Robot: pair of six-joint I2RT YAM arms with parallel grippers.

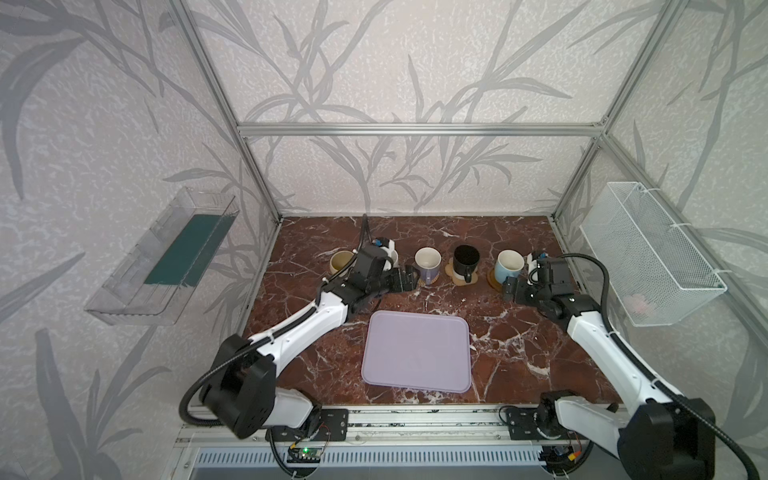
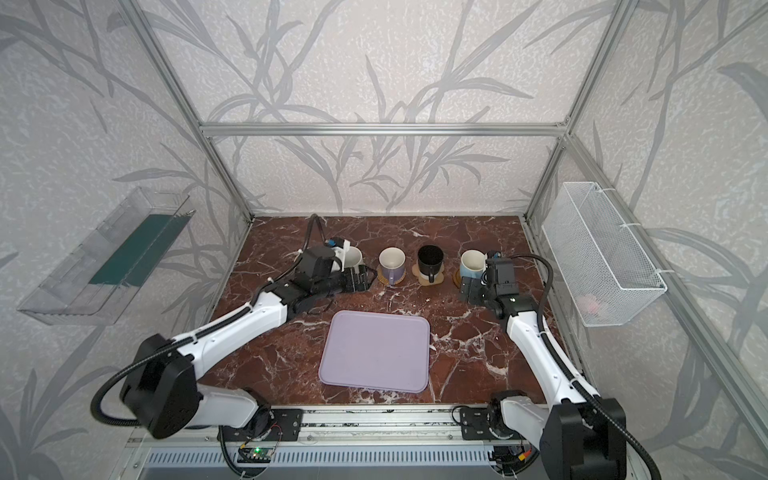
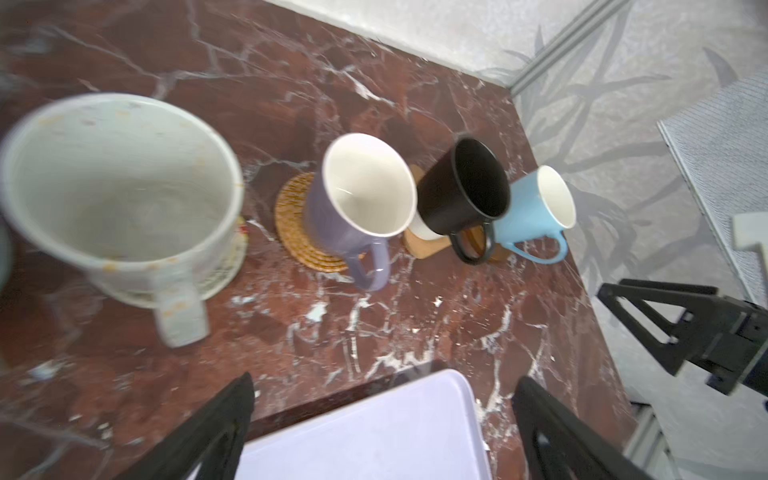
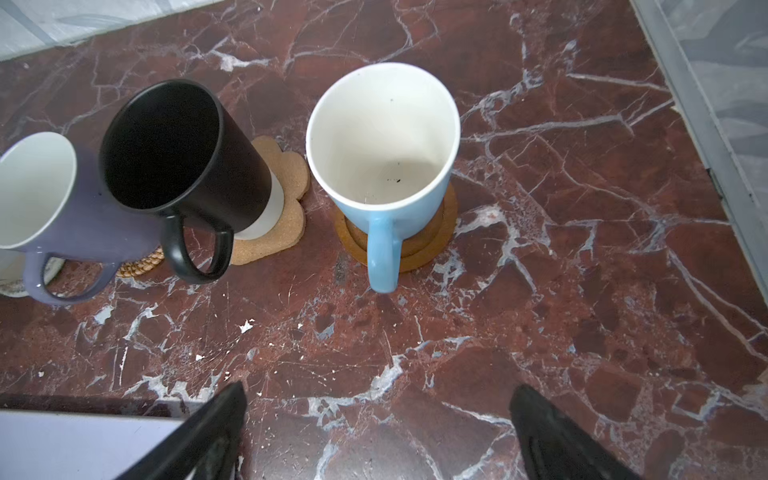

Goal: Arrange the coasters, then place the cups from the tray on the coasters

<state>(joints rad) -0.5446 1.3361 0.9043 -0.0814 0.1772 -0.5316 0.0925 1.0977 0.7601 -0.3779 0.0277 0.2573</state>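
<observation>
Two claws, both spread wide and holding nothing. Straight ahead of the right claw [image 4: 378,392], near but not touching it, the light blue mug with a white inside [image 4: 382,141] stands upright inside the ring of the brown glossy round saucer-like coaster [image 4: 436,237]. Its handle points back at the claw. Further to that claw's left, the black handled mug [image 4: 178,145] stands on the tan paw-shaped cork coaster [image 4: 286,199].

Ahead of the left claw [image 3: 382,380], the lavender mug with a white inside [image 3: 353,208] sits on the golden rattan round coaster [image 3: 291,220]. Nearer, to its left, the speckled cream-white mug [image 3: 120,187] sits on the cream woven round coaster [image 3: 232,262].

Behind both claws the flat lavender rectangular tray [image 1: 415,353] lies bare on the red-brown marbled bench [image 4: 582,208]. So the placing step looks finished. The next move probably calls only for drawing both claws back without clipping the handles.

Only the top views show the squat beige-yellow mug [image 1: 340,262] beyond the left arm, which hides whatever lies under it. Only the wrist views show the cream coaster under the speckled mug.
</observation>
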